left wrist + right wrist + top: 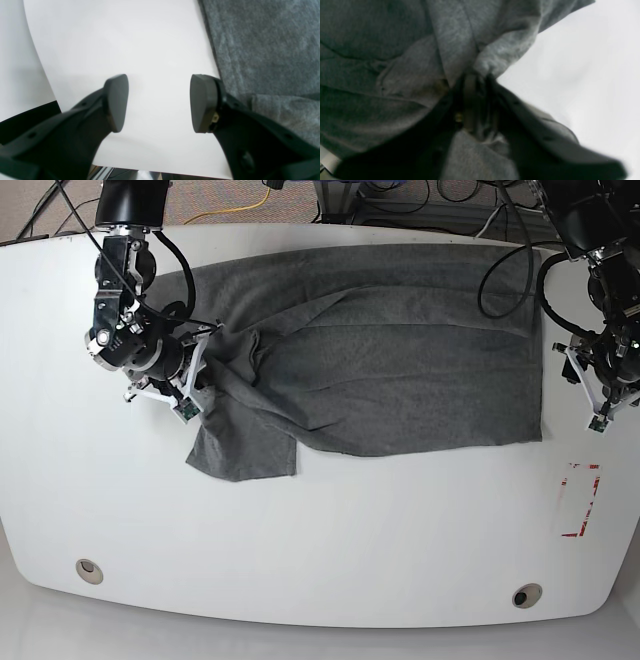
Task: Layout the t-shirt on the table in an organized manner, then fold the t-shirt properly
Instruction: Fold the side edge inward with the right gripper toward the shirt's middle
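White table [320,560], t-shirt [400,370] spread; right hand [475,82] pinching its cloth, left hand [158,102] agape, empty.

The base view looks straight down from high above on the whole table [320,530], taking in both arms. The left wrist view sits close behind the left claw [159,102], facing bare tabletop beside the t-shirt [262,50] edge. The right wrist view, very near and blurred, faces bunched cloth at the right claw [475,82]. All three share shirt and table.
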{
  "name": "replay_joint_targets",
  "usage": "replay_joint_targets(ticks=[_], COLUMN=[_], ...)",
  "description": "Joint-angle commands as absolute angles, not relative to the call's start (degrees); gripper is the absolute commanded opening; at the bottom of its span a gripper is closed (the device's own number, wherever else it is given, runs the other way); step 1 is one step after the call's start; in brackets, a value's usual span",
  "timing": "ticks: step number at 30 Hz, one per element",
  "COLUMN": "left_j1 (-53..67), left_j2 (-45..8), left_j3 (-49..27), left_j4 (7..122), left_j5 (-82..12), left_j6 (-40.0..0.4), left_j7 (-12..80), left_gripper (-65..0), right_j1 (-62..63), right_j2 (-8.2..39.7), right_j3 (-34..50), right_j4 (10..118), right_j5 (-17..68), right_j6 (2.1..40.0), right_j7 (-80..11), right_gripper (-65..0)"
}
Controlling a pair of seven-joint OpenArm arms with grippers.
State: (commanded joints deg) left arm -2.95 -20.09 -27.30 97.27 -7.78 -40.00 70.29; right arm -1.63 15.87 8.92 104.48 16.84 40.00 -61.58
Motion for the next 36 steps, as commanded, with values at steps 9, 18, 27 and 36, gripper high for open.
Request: replay_joint_targets(ticks=[9,18,27,36], left_j1=[-2.9,-2.9,-2.6,-2.6], left_j2=[-20.1,-20.1,-20.1,-20.1], left_j3=[-27.3,-27.3,-27.3,-27.3], left_j4=[97.3,97.3,97.3,97.3], left_j5=[-7.8,-7.8,-7.8,-7.8], left_j6=[-40.0,-40.0,-40.0,-40.0], left_j7=[70.3,70.3,70.3,70.3], left_gripper=[-29.0,-29.0,-29.0,-29.0], right_j1=[2.8,16.9,24.7,24.9], right_j2=[16.3,16.3,16.4,15.9], right_j3=[12.2,16.5,16.4,12.4], right_j4=[106.8,83.7,62.0,53.1], right_j5=[16.5,16.5,16.5,16.5], right_j6=[40.0,40.0,40.0,40.0], right_j7=[-61.6,-57.5,-46.1,-37.6], right_gripper=[-10.1,-14.0,-14.0,-14.0])
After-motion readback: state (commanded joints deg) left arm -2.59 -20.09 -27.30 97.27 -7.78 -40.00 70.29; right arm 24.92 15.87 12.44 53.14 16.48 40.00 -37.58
